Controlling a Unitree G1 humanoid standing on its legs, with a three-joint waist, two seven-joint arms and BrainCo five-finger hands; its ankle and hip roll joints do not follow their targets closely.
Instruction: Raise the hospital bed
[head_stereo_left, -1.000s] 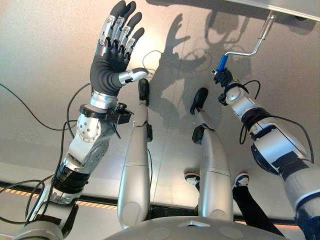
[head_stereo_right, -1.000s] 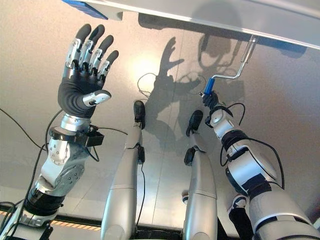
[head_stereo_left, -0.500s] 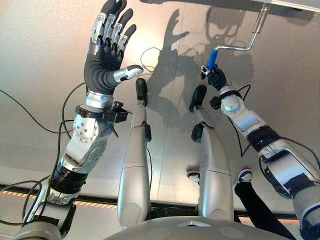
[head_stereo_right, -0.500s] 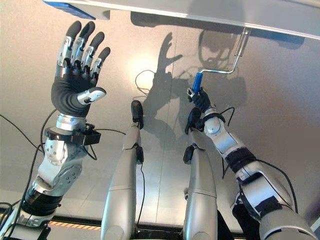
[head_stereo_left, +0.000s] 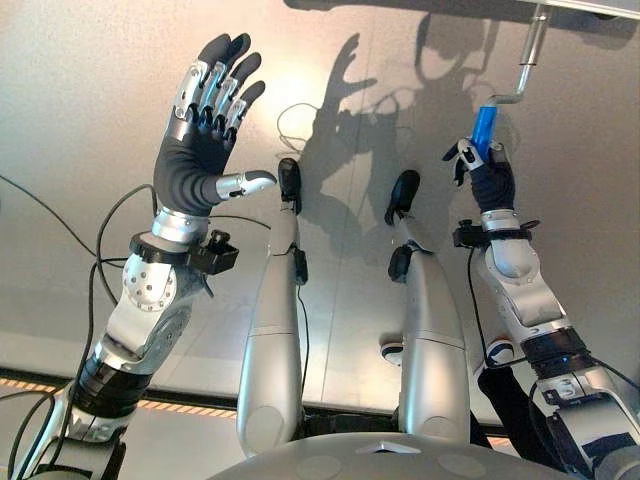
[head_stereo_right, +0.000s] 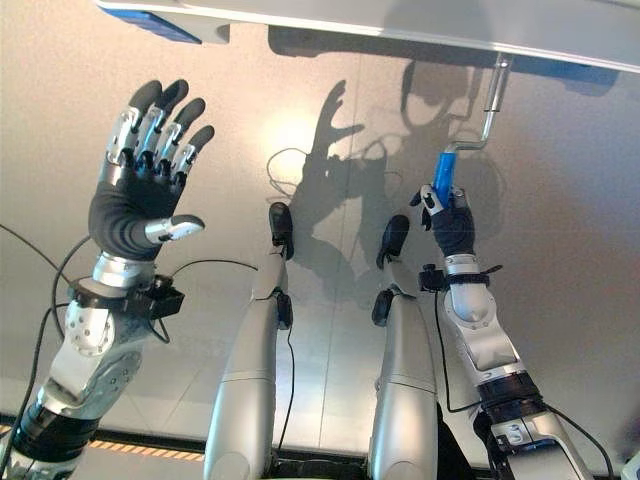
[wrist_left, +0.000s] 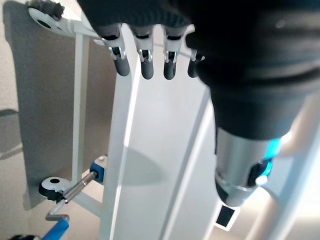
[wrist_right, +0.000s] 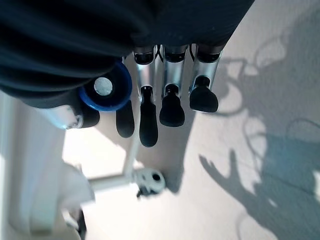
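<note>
— What does the crank look like, and where is it?
— A bent silver crank (head_stereo_left: 522, 62) with a blue grip (head_stereo_left: 483, 128), hanging below the white bed frame (head_stereo_right: 420, 25).
— Your hands?
— My right robot hand (head_stereo_left: 488, 178) wraps the blue grip. My left robot hand (head_stereo_left: 203, 130) is raised well away from the crank, fingers spread, holding nothing.

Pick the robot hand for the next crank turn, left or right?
Right. The right robot hand is already curled round the crank's blue handle; the left robot hand is raised open, away from it.
</note>
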